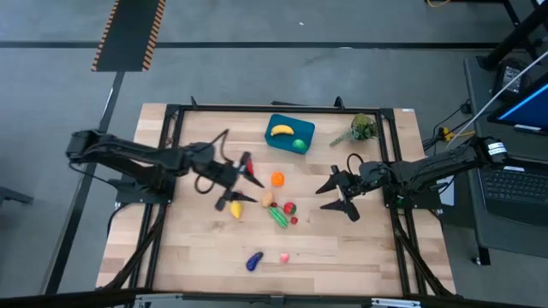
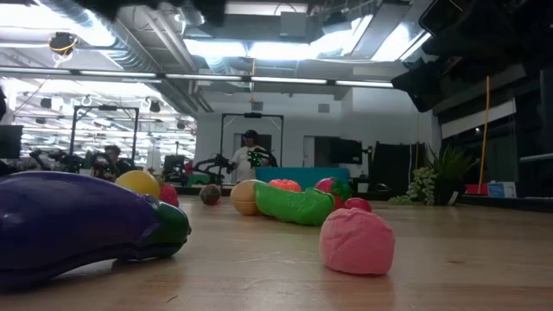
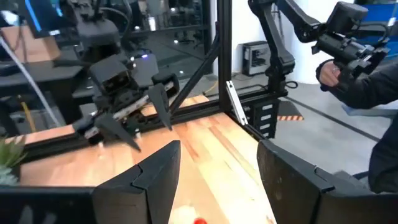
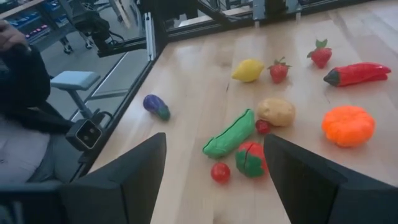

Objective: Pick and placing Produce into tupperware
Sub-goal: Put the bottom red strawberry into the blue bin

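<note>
Nearest the low camera lie a purple eggplant [image 2: 82, 220] and a pink piece [image 2: 357, 242]. Beyond them, most produce [image 1: 272, 204] lies short of the teal tub [image 1: 288, 134], which holds a banana [image 1: 282, 130]. Left gripper [image 1: 241, 181] and right gripper [image 1: 339, 193] flank the produce, both spread and empty.

Both arms are dark, jointed and slender, each ending in two black, tapering fingers. The left gripper [image 1: 242, 180] carries a black cable looping above its wrist. The right gripper [image 1: 341, 193] has a blocky head with angular, wedge-shaped fingers [image 4: 127, 186] of matte plastic.
</note>
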You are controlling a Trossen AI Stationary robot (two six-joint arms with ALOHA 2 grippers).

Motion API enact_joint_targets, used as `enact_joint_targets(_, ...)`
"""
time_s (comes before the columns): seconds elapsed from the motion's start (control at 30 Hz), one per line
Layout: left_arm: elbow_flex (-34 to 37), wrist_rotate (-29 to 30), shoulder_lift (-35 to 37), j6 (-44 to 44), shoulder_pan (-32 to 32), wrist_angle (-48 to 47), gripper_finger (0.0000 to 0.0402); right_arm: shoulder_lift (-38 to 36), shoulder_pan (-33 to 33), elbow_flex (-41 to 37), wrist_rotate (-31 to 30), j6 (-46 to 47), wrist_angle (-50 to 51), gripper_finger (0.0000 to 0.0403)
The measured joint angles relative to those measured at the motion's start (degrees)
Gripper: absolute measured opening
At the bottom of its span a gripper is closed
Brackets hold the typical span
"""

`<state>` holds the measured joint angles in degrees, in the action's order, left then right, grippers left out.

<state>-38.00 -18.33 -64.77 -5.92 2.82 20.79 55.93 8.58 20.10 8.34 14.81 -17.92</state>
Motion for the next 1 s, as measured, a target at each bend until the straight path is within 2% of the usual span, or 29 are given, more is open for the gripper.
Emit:
enact_joint_targets(0.17,7.30,2.58,7.37,2.46,2.07,-0.02,0.0206,2.10,-0.02,0.00,-2.78,-0.22,-2.33,0.0271)
enact_joint_targets(0.33,12.88,7.58,13.43,4.12,3.05,-0.26,0.0206,5.87,-0.02,0.02,-2.91,-1.12,-5.75,0.0271)
enact_joint_targets(0.57,18.39,8.40,21.64,4.08,4.71,-0.06,0.0206,11.63,0.28,5.03,-2.91,-1.48,-5.79,0.0271)
enact_joint_targets(0.7,21.87,11.27,27.59,4.10,5.17,-0.21,0.0206,15.08,1.34,12.64,-2.88,-6.24,4.93,0.0271)
enact_joint_targets(0.83,25.11,11.31,32.61,4.20,5.24,-0.51,0.0206,18.43,2.12,20.26,-3.33,-7.57,16.78,0.0271)
enact_joint_targets(1.0,27.70,11.27,37.20,5.45,5.24,-6.35,0.0206,21.99,2.75,27.61,-6.36,-7.58,27.31,0.0271)
